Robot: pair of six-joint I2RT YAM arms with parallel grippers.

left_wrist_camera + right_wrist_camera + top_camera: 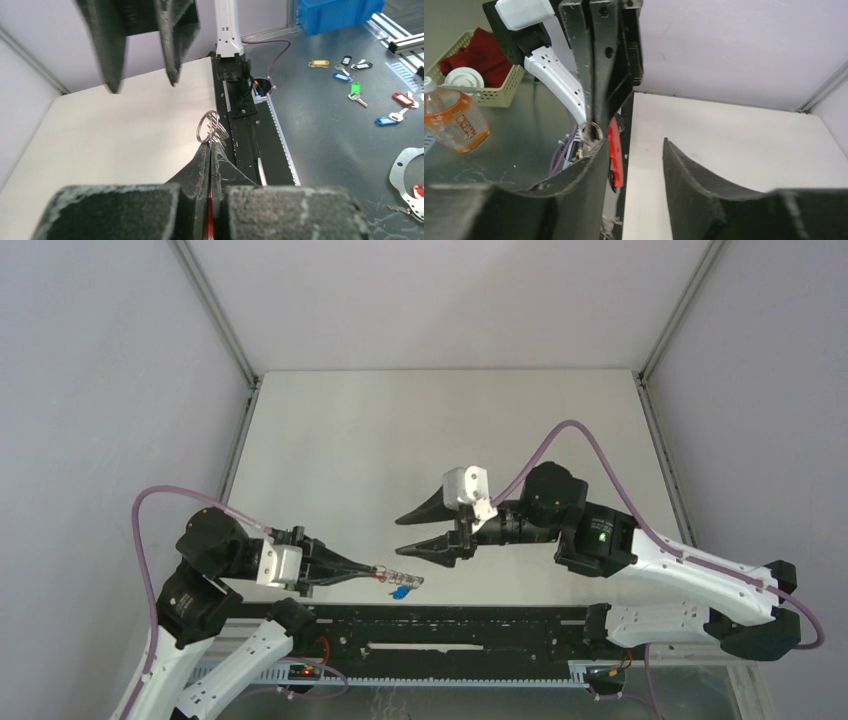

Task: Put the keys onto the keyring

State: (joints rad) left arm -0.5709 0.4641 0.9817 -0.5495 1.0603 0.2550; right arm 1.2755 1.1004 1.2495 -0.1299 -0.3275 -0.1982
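My left gripper [376, 570] is shut on the keyring's red tag [210, 222], which shows only as a thin red sliver between the fingers. The keyring's metal rings [210, 128] stick out past the fingertips, just over the table's near edge. A blue-headed key [400, 591] sits right under the rings [406, 577]; I cannot tell whether it hangs from them. My right gripper [398, 536] hovers open a little beyond the rings, with nothing between its fingers. In the right wrist view the red tag [614, 155] stands just beside the right gripper's [634, 142] left finger [589, 170].
A black rail [450, 625] runs along the table's near edge. Off the table, several tagged keys [345, 75] lie on a grey metal surface near a blue bin [340, 12]. A basket [494, 92] and an orange drink bottle [454, 125] stand to the other side.
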